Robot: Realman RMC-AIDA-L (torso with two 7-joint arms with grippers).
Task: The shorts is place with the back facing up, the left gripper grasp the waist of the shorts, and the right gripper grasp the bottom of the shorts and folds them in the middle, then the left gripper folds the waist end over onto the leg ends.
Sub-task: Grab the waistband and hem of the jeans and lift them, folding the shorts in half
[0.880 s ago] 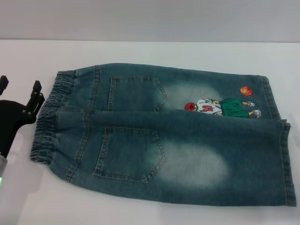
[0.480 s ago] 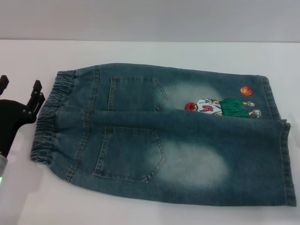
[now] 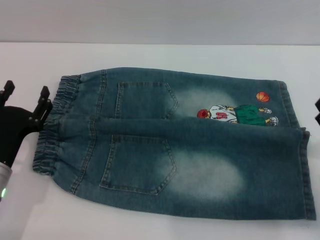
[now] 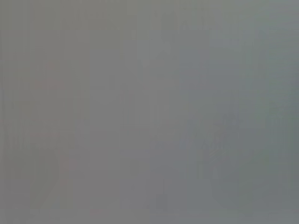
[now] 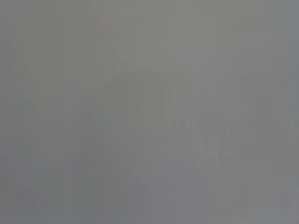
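Observation:
The blue denim shorts point(image 3: 200, 170) lie flat on the white table, both back pockets up. The gathered waist point(image 3: 50, 131) is at the left and the straight leg hems point(image 3: 308, 175) at the right. The near leg overlaps the far one, which carries the cartoon print point(image 3: 235, 114). My left gripper point(image 3: 27, 89) stands open just left of the waist's far corner, one finger point(image 3: 45, 97) right beside the band. Only a dark sliver of my right gripper point(image 3: 318, 111) shows at the right edge, beyond the far leg's hem. Both wrist views are plain grey and show nothing.
The white table point(image 3: 160, 55) runs back to a pale wall. Bare tabletop lies behind the shorts and along the front left corner. The shorts' near hem corner reaches almost to the right edge of the head view.
My left gripper has shifted a little to the right, closer to the waist band. A dark edge of my right gripper has come into view at the right. The shorts have not moved.

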